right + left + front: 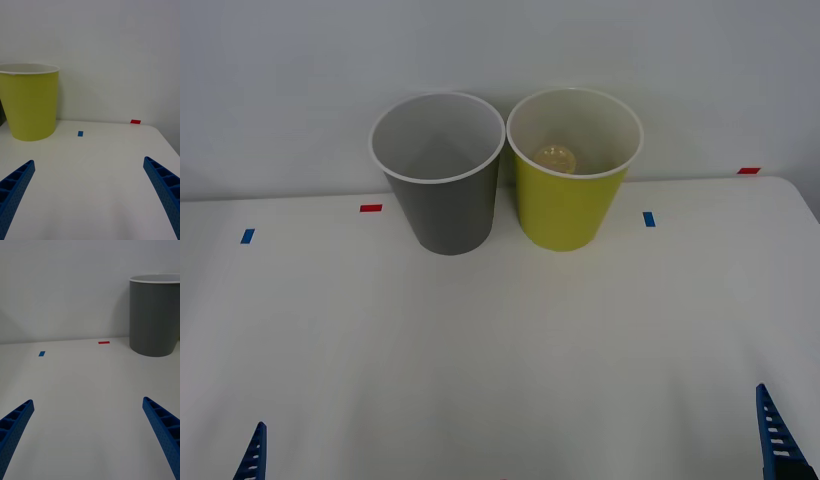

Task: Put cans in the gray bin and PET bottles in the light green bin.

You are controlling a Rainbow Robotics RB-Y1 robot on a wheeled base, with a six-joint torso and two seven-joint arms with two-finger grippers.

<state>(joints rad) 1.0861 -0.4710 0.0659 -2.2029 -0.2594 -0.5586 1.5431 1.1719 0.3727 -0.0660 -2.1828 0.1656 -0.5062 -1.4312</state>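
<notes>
- The left gripper [88, 438] has two bright blue fingers [15, 431], each a long wedge tapering to a blunt tip.
- The finger faces are ribbed, with rows of open rectangular cells along them.
- The right gripper [88, 198] has matching blue ribbed fingers [165, 187], with pale slots in the front view's lower right corner.

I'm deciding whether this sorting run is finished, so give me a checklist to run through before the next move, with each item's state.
1. Bottle in the light green bin: ok; the PET bottle lies in its bottom.
2. Gray bin upright, beside the green one: ok; its visible inside holds nothing.
3. Table in front of the bins free of cans or bottles: ok.
4. Left tool open, holding nothing: ok.
5. Right tool open, holding nothing: ok.
6. Any can ever sorted: cannot tell.
</notes>
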